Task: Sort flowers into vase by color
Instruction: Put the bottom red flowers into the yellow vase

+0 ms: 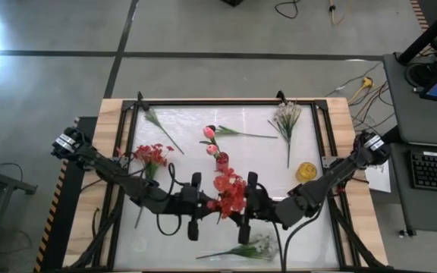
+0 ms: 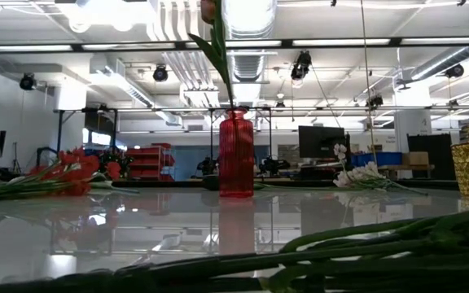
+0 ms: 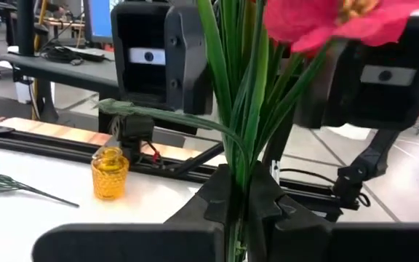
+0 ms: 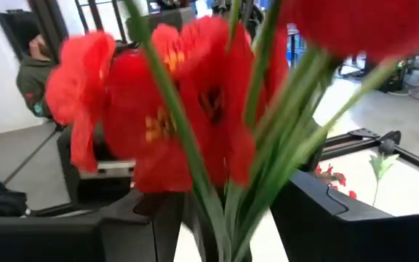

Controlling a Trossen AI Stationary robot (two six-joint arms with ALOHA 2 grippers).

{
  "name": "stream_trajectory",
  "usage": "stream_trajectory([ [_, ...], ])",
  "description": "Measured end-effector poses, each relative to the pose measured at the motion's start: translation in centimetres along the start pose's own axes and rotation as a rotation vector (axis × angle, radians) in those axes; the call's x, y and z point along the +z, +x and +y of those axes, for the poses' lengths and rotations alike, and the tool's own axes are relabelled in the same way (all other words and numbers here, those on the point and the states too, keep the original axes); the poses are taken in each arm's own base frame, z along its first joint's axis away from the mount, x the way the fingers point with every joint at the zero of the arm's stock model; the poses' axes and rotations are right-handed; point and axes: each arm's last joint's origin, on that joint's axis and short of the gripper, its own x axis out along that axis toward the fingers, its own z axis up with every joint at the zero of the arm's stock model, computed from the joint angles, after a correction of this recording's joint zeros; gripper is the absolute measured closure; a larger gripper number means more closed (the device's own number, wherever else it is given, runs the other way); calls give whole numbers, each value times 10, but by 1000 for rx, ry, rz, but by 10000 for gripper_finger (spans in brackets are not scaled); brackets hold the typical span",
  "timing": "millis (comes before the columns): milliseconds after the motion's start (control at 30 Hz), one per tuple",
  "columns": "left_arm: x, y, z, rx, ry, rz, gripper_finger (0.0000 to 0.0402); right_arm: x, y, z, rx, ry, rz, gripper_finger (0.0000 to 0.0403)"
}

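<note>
My left pincer clamps the red bunch (image 1: pixel 230 193) at frame centre; right gripper (image 1: pixel 243 205) still closing. Pink rosebud sits in red vase (image 1: pixel 222 161); other flowers unsorted.

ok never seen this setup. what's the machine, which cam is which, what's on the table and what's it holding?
Two dark robot arms work at one table. The high view looks straight down, the low view looks level across the tabletop, and each wrist view looks forward past that arm's own fingers.

On the table: a red vase with a pink rosebud already in it, another pink rosebud lying flat, a red bunch on the left, white sprays at the back right and the near edge, a leafy green stem, and a small amber vase.

Both grippers meet mid-table at a bunch of red blooms. The left gripper is shut on its green stems. The right gripper has its fingers on either side of the same stems; it is still closing.
</note>
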Motion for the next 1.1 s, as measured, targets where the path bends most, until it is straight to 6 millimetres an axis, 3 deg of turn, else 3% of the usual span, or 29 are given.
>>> stream_trajectory([
  [267,6,-2,1,29,27,-21,387,5,2,-2,-8,76,-3,287],
  [500,7,-4,3,39,55,1,311,4,2,-2,10,74,7,378],
  [633,6,-11,6,64,98,82,259,6,-3,-5,11,46,35,383],
  [833,25,-44,13,69,30,199,207,23,-34,-24,-19,19,168,383],
  [1100,31,-91,31,165,-119,417,208,39,-92,-79,-286,-61,350,384],
])
